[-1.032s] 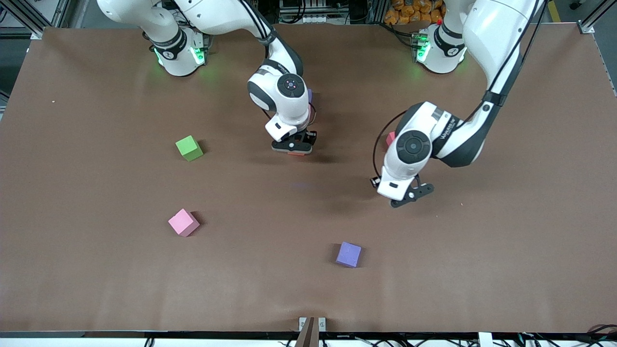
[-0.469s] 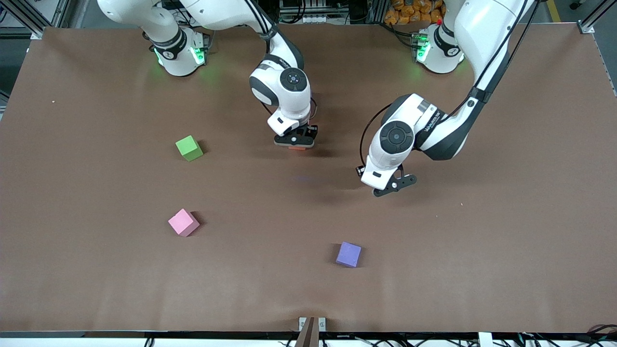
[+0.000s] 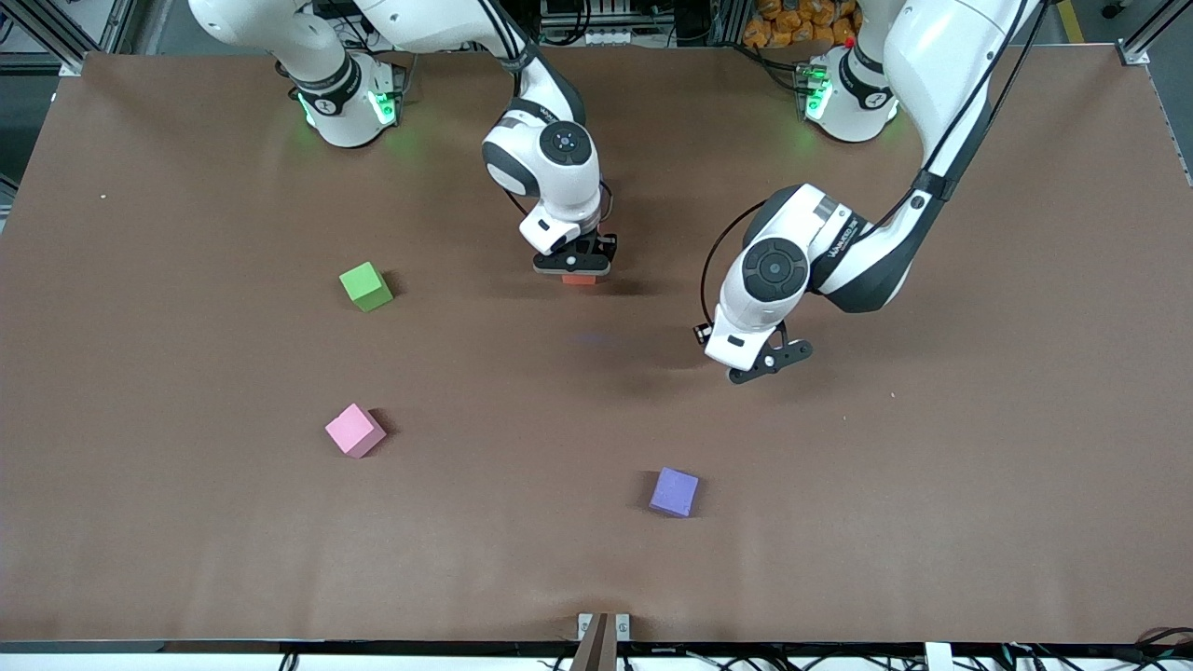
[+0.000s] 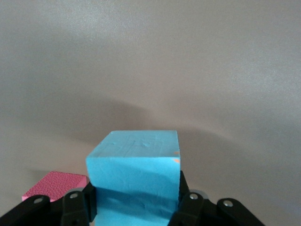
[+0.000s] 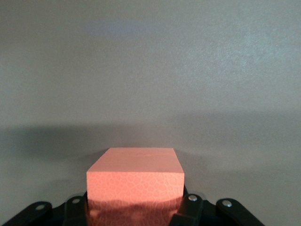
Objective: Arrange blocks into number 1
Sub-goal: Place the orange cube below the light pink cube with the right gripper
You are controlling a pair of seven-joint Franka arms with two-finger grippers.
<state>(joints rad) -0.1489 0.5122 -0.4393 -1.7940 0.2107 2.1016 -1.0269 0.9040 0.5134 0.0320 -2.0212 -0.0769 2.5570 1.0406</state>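
Right wrist view: right claw clamped on orange block, bare bench below. Front view: right claw over bench middle, orange block just visible beneath it. Left wrist view: left claw clamped on sky blue block; deep pink-red block on bench close by. Front view: left claw over bench toward left arm's end. Green block, light pink block, purple block lie well apart; purple nearest front camera.

Both arms reach over mid-table, wrists bent down: right gripper clamps an orange block (left gripper a blue block).
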